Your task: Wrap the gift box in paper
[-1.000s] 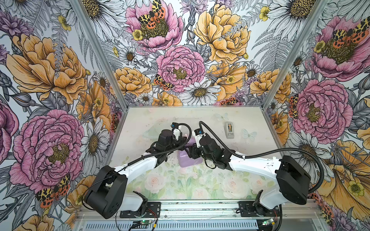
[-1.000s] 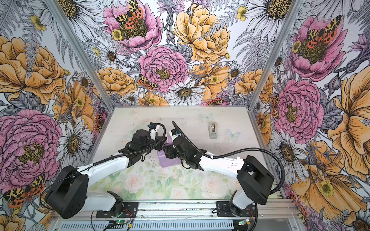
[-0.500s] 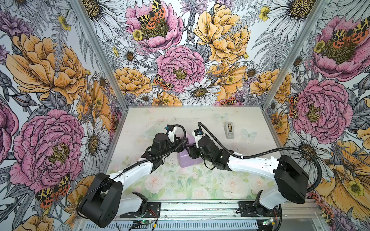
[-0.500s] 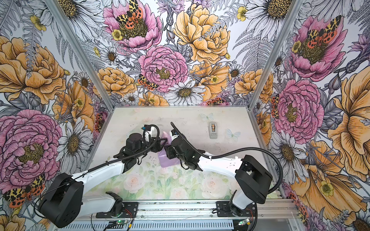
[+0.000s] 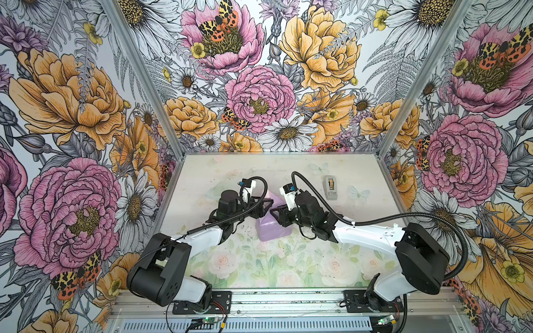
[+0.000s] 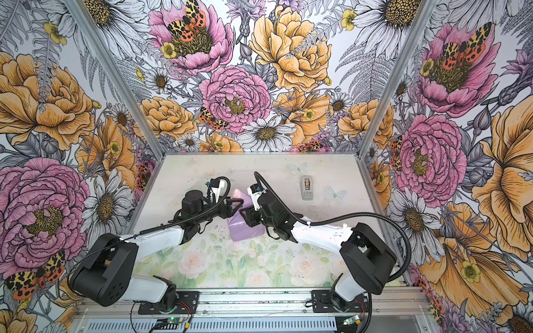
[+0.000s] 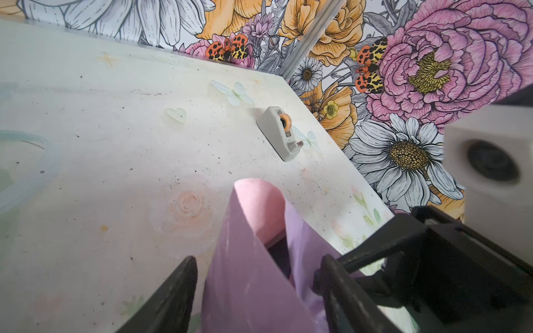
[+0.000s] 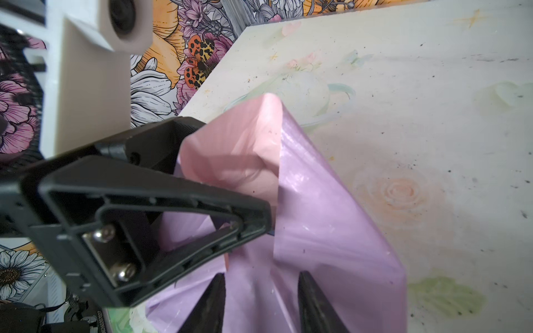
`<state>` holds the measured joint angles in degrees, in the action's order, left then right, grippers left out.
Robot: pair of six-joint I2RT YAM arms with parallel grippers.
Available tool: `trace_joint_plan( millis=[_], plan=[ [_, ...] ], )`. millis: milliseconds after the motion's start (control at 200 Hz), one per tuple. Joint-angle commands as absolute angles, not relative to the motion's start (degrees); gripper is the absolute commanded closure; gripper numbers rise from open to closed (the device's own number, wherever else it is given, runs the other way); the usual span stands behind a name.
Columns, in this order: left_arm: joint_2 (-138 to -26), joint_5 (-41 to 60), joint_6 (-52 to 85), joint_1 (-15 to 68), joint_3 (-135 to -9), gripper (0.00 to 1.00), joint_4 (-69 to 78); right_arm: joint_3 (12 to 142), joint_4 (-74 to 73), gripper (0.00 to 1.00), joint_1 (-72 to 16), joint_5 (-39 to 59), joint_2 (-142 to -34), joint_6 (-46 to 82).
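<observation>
With left fingers (image 7: pixel 178 288) spread around the upright flap and right fingers (image 8: pixel 313 302) parted astride a fold, the paper (image 8: pixel 317 216) over the mid-tabletop gift box (image 5: pixel 272 232) looks unheld and could spring open.

Grey tape dispenser (image 5: pixel 330 188) sits on the floral table (image 5: pixel 230 170), orange roll (image 7: pixel 285 122) showing. A butterfly print (image 5: pixel 358 193) lies just beside it; possibly a faint heart print (image 7: pixel 176 115) nearby.
</observation>
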<state>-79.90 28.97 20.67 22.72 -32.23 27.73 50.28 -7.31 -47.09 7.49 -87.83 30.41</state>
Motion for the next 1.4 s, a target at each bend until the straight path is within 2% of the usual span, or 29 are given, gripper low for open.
trace_joint_plan(
  millis=[0,235,325,440,615,1396],
  plan=[
    [-74.3,29.0,19.7,22.1,-31.9,0.28,27.7,48.5,-1.6,0.58,-46.8,9.4,-89.8,29.8],
    [-57.2,10.8,20.3,18.3,-28.8,0.25,7.9,48.4,-1.2,0.6,-46.7,9.8,-89.8,29.6],
    [-53.4,6.8,21.9,16.5,-27.5,0.25,2.1,48.7,-1.3,0.61,-46.5,9.9,-89.9,29.4],
    [-53.5,10.9,22.8,15.7,-24.8,0.26,3.3,48.9,-1.3,0.62,-46.5,10.3,-90.1,29.3],
    [-62.2,22.3,21.9,17.4,-26.3,0.29,9.7,49.1,-1.1,0.62,-46.5,10.4,-90.0,29.1],
    [-78.5,33.2,13.9,21.0,-34.6,0.33,18.1,48.5,-1.0,0.65,-46.3,11.4,-90.2,28.5]
  ],
)
